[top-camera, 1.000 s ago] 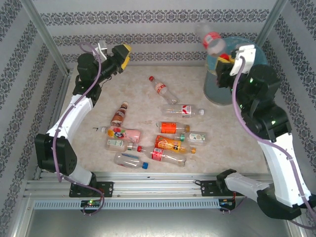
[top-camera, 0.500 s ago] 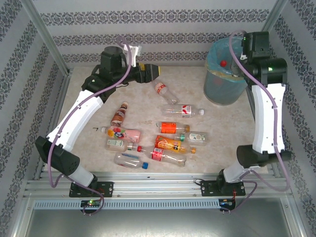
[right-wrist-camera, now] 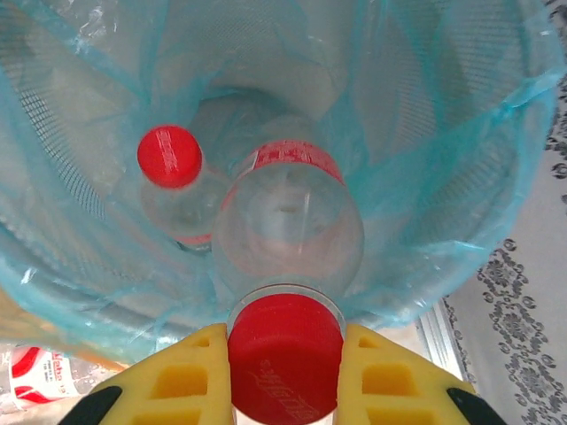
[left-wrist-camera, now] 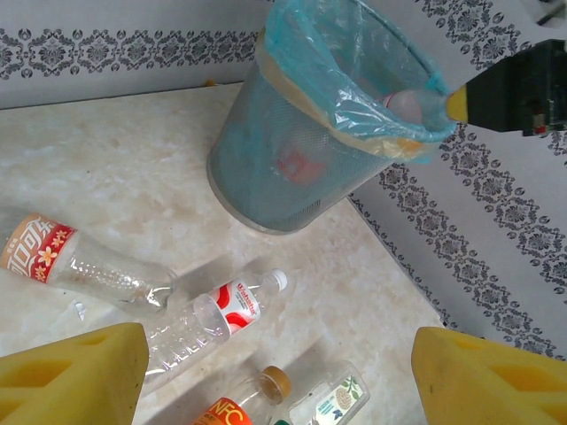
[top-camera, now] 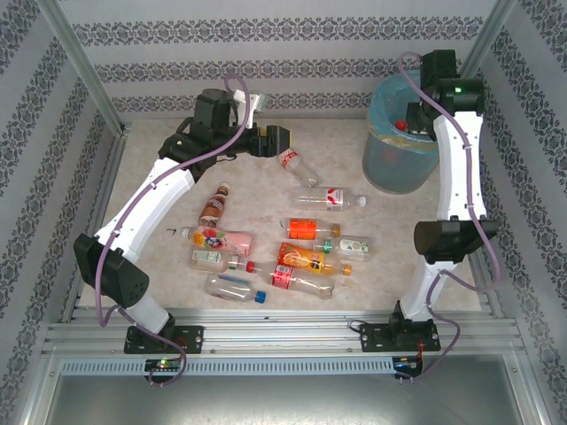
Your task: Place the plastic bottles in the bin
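Observation:
My right gripper (right-wrist-camera: 285,365) is shut on the red cap of a clear plastic bottle (right-wrist-camera: 288,221), which hangs body-down inside the bin (right-wrist-camera: 496,133). Beside it in the bin lies another red-capped bottle (right-wrist-camera: 170,158). From above, the right gripper (top-camera: 406,119) is over the bin (top-camera: 390,168) at the back right. My left gripper (top-camera: 282,140) is open above a red-labelled bottle (top-camera: 297,166). In the left wrist view the left gripper (left-wrist-camera: 279,390) is empty, over a white-capped bottle (left-wrist-camera: 217,314), with the bin (left-wrist-camera: 283,159) beyond.
Several more bottles lie across the middle of the table, among them an orange-labelled one (top-camera: 310,228), a pink one (top-camera: 217,237) and a blue-capped one (top-camera: 235,288). Patterned walls and metal posts close in the table on three sides.
The right arm has swung the held bottle over the bin and lowered it inside. The left arm has swept right, from the back left corner to above the rearmost bottle.

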